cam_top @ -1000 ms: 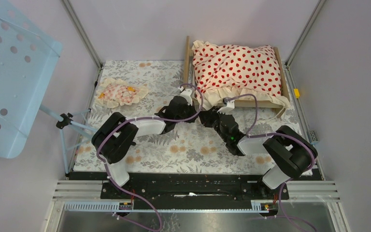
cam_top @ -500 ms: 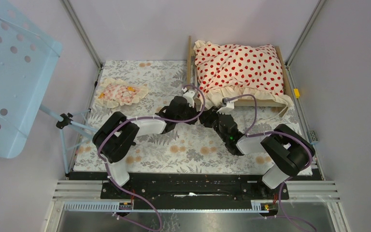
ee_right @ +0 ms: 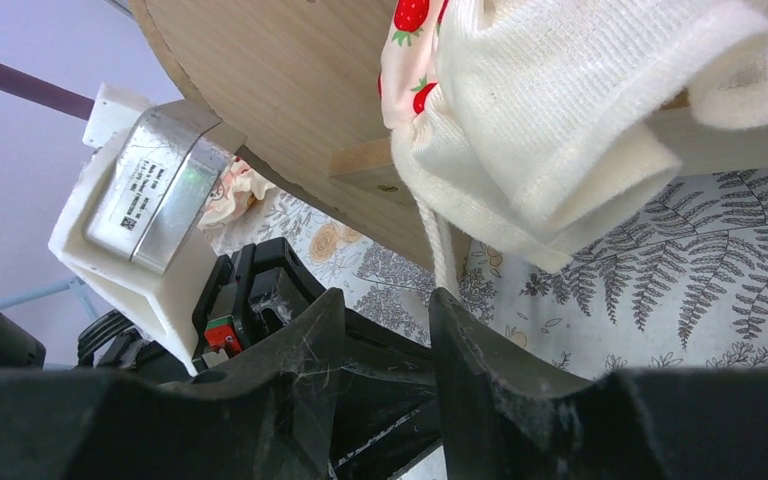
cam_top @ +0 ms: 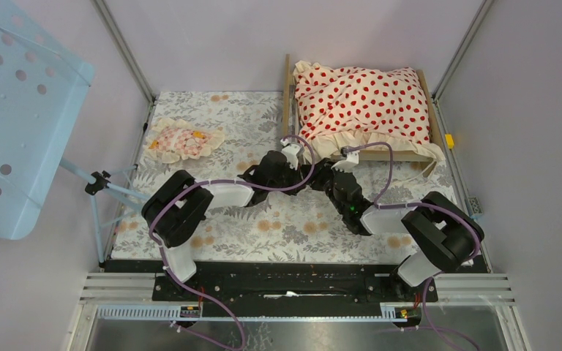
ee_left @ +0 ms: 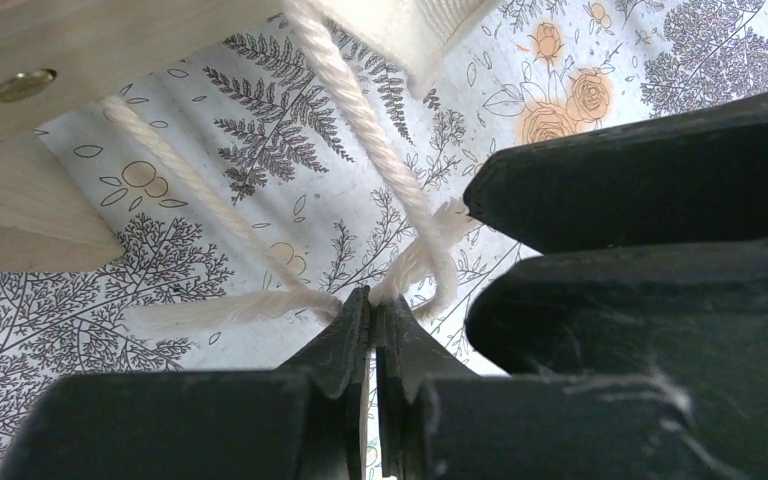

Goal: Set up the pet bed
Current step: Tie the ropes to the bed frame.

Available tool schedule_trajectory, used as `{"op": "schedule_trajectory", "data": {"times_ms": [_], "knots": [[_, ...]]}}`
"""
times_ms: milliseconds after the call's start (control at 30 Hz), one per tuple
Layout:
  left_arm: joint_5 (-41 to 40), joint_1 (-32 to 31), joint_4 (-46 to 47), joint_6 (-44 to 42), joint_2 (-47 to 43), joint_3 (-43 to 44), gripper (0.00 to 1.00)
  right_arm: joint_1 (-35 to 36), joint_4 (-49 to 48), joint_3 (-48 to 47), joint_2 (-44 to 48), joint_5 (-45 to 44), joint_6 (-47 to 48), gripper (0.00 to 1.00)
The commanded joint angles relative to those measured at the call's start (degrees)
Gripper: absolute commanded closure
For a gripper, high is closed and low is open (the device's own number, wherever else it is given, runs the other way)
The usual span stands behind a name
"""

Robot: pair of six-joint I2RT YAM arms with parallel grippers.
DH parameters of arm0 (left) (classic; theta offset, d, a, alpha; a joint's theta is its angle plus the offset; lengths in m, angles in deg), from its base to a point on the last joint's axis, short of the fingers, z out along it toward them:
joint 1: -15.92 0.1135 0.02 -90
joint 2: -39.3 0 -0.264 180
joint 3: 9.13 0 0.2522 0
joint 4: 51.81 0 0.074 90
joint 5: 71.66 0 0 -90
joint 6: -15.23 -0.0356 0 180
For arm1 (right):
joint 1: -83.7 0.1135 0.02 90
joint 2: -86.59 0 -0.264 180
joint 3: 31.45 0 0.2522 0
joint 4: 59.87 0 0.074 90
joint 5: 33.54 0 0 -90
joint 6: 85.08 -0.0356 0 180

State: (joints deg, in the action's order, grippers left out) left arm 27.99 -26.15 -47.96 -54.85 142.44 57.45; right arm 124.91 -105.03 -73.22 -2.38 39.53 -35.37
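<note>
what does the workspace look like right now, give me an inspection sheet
surface: floral mat, flat
job's things: pet bed at far right, red-dotted blanket covering its top
clutter: small pillow on the mat, far left
grippers: left gripper shut on a white cord by the bed's near corner; right gripper open beside it
cables: purple cables loop along both arms
surroundings: blue perforated panel at left; yellow clip on right rail

Left hand [ee_left: 373, 305] tight on white cord [ee_left: 360, 110], right hand [ee_right: 388, 300] parted
</note>
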Motion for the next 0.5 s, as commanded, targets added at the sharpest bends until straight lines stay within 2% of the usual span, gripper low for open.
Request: {"op": "schedule_trajectory", "data": {"times_ms": [0,200,333,467], "knots": [[2.0,-0.2,2.3,0.0,-0.3,0.9,1.00,0.4,-0.3,-0.3,1.5,-1.6,0.9,0.55],[2.1,-0.2,2.6,0.2,0.6,1.7,1.00,0.0,1.8,0.7,3.8,-2.2,2.1,0.50],[2.1,-0.2,2.8,0.2,0.8,1.8,1.00,-0.6,11.3,0.3,8.3,-6.2,0.9,0.43],[2.1,-0.2,3.3,0.5,1.0,1.6,1.00,-1.1,18.4,1.4,11.6,-9.0,-6.2,0.41]]}}
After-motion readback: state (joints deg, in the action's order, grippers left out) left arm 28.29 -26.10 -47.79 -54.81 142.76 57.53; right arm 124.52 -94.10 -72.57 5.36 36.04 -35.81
